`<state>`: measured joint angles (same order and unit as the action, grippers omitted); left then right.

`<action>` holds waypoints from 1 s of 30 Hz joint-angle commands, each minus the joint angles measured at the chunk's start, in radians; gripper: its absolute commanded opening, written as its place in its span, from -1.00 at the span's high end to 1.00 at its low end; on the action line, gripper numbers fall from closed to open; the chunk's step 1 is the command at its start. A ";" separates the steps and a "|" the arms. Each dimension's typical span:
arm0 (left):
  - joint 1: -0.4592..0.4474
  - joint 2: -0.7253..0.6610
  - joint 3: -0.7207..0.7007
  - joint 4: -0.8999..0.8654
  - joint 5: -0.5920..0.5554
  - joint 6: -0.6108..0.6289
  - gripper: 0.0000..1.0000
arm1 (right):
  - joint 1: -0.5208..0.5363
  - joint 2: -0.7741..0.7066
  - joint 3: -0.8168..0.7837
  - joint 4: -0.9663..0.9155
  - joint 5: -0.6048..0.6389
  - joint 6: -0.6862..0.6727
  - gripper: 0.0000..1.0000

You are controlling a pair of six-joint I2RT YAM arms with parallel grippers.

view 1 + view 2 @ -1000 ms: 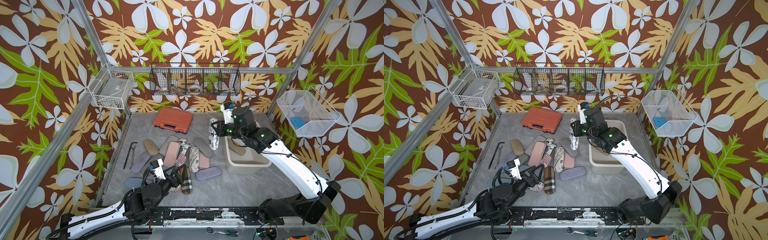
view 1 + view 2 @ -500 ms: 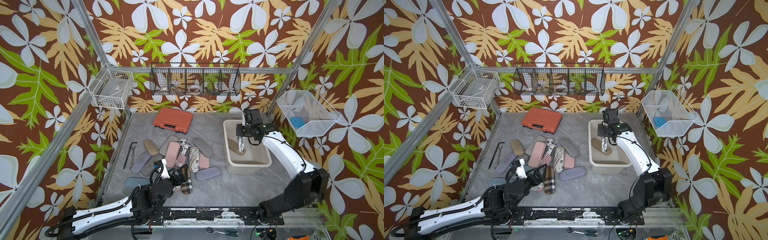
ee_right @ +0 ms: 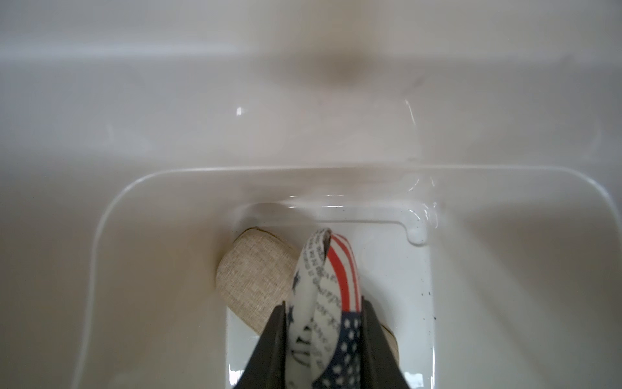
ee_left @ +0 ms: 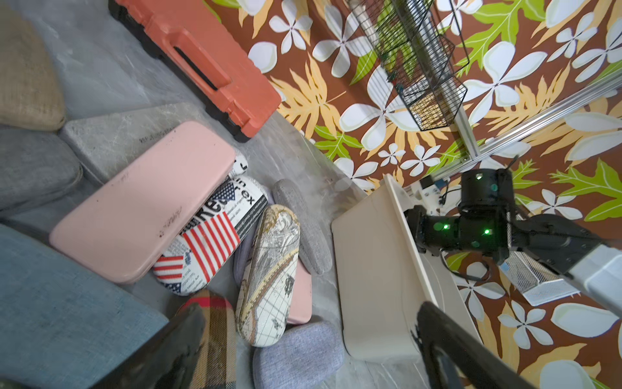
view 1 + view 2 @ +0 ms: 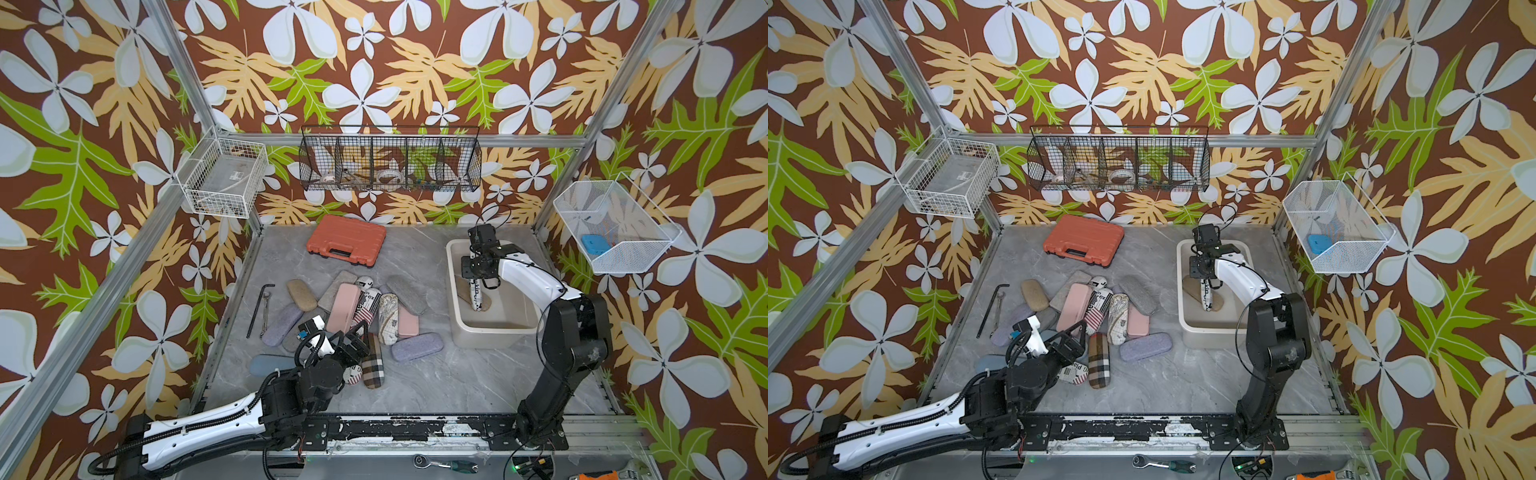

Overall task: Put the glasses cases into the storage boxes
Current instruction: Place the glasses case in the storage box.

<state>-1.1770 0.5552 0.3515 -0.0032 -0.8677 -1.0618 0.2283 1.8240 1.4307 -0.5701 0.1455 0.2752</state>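
The right gripper is down inside the tub, which stands on the right side of the surface. Its jaws are nearly together and clamp the print case from both sides. The case hangs on edge, its red stripes and star field facing one finger, its newsprint facing the other. In both top views the print case points lengthwise towards the near end of the tub. Beneath it a tan case lies flat on the tub floor, angled towards a corner. I cannot tell whether the two cases touch.

The left gripper is spread as wide as it goes and holds nothing. It hovers over the near edge of the pile, with the plaid case just beside it.

The other cases lie heaped on the surface left of the tub. Among them are a pink case, a map case, a grey case, a lavender case and a blue case. An orange toolcase sits near the back wall, just behind the pile.
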 commanded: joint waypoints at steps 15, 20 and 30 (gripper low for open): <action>0.133 0.198 0.153 0.035 0.242 0.126 -1.00 | -0.001 -0.043 0.008 0.040 -0.148 0.031 0.10; 0.134 0.248 0.182 0.041 0.293 0.110 -1.00 | -0.002 -0.125 -0.032 0.045 -0.258 0.046 0.08; 0.132 0.314 0.179 0.088 0.402 0.073 -1.00 | -0.007 -0.201 -0.190 0.063 -0.167 0.071 0.10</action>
<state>-1.0454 0.8604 0.5293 0.0486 -0.5072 -0.9718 0.2234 1.6165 1.2724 -0.5240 -0.0475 0.3332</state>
